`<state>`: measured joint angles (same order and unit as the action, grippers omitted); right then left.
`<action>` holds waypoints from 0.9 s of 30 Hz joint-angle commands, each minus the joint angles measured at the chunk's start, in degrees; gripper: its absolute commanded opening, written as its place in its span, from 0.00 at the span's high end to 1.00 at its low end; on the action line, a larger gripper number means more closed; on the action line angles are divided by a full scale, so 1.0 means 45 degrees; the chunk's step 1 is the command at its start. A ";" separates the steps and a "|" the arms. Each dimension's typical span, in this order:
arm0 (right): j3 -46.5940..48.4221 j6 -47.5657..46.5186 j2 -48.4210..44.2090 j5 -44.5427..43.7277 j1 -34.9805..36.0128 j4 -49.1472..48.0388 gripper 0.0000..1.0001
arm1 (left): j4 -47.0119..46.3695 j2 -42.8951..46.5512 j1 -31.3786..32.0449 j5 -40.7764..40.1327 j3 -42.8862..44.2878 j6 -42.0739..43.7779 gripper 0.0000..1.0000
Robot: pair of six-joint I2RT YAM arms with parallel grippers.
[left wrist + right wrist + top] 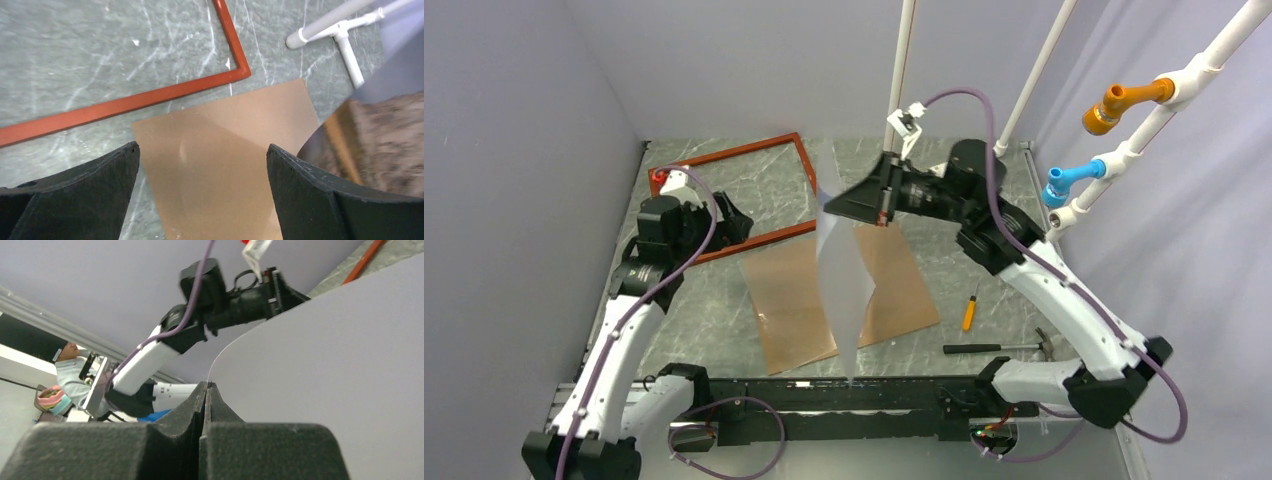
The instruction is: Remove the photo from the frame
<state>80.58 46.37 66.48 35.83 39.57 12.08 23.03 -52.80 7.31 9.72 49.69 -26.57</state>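
My right gripper point(828, 208) is shut on the top edge of the photo point(845, 280), a thin sheet hanging almost edge-on above the table. The right wrist view shows its pale back point(325, 370) rising from my closed fingertips point(206, 385). Its brown rocky print point(382, 145) shows at the right of the left wrist view. The reddish-brown frame point(729, 156) lies flat and empty at the back left, and one corner of the frame point(125, 103) shows there too. My left gripper point(724, 215) stands open by the frame's near rail, over a brown board point(225, 140), with nothing between its fingers point(202, 150).
The brown board point(789, 300) lies flat on the marbled table under the hanging sheet. An orange-handled screwdriver point(969, 312) and a hammer point(999, 347) lie at the right front. White pipes with orange and blue fittings point(1114, 105) rise at the back right. Walls enclose the left and back.
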 commanded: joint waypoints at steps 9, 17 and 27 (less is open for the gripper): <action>0.0852 0.1138 0.1157 -0.0855 0.1059 -0.3379 1.00 | 0.1190 0.2009 -0.0003 -0.1866 0.1290 0.1217 0.02; -0.4021 0.1858 -0.0388 -0.1194 -0.2427 -0.3446 1.00 | 0.0709 0.1329 -0.0004 -0.0623 0.0685 0.0985 0.02; -1.1243 -0.0765 -0.2521 -0.4769 -0.4351 -0.2905 1.00 | 0.0324 0.1064 -0.0003 0.0271 -0.1265 0.0699 0.01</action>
<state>36.38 49.28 59.40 24.10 20.43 0.38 27.20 -49.17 7.31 8.73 48.27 -22.37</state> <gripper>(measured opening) 0.006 0.989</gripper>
